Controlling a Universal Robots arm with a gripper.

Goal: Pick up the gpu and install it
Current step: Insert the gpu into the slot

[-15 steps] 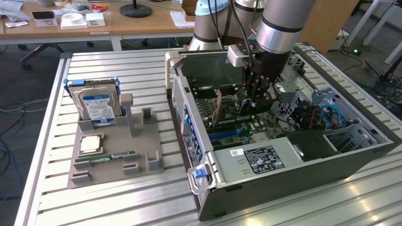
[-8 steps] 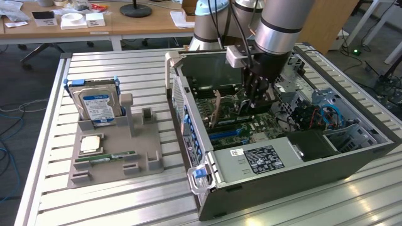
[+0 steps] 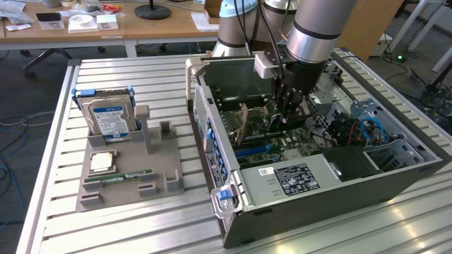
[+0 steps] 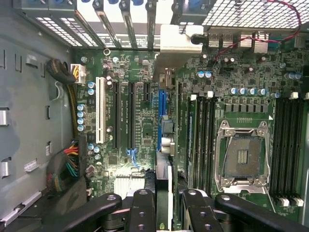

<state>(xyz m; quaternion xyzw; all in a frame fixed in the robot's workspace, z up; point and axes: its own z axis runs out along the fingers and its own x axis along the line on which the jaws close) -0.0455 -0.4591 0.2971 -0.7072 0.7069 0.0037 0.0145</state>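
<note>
Nearest, the tool [image 4: 167, 205] pinches the gpu [image 4: 164, 121] edge-on over the motherboard slots [image 4: 131, 116]: picked up, seemingly not yet seated.

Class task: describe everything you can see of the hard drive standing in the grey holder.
The hard drive is a flat silver metal box with a blue-and-white label on its facing side. Blue plastic pieces sit along its edges. It stands upright, slotted into the grey holder on the slatted table, at the exterior view's left of the open computer case. Only the holder touches it.
</note>
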